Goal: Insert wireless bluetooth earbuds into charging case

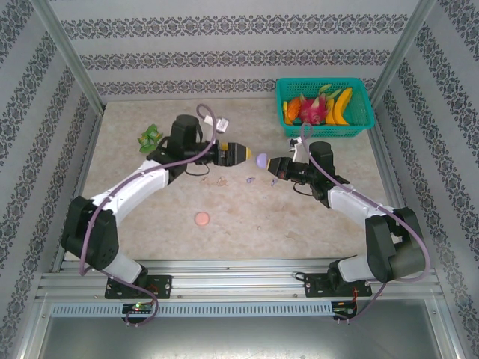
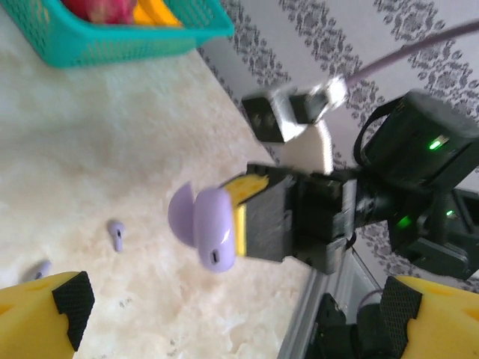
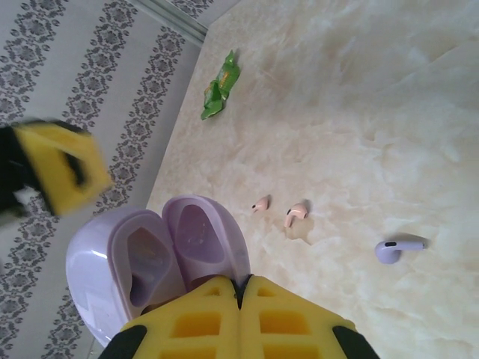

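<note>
**Case is open, but no buds are in yet**

The right pincer [image 3: 239,314] is clenched on the lilac case [image 3: 150,262]. It holds the case by its bottom edge, up in the air over the middle of the table [image 1: 299,217]. The lid is flipped open. Both little holes inside look empty.

The left pincer [image 2: 233,318] is at 9 o'clock from the case and points right at it. Its yellow fingers are spread wide apart, and it holds nothing.

The buds all lie on the table. In the top view the lilac ones sit near 5 and 7 o'clock from the case, the pink ones near 8. One lilac bud [image 2: 116,233] lies on its side, and what looks like a second lilac bud [image 2: 39,269] is close by, but that one is blurry. Two pink buds [image 3: 296,215] lie just beside each other, a bit away from the lilac ones. A pink round case [image 1: 202,218] rests alone at 7 o'clock, nearer the arms.

A teal basket [image 1: 358,120] of fruit sits at 1 o'clock, and a green wrapper [image 1: 152,137] at 10 o'clock. Neither is part of the job.

So I think the job has only started. The case is up and open, and that part is done. Picking up the lilac buds and pushing each one into its hole is left to do. The empty left pincer looks like the one to do it.
</note>
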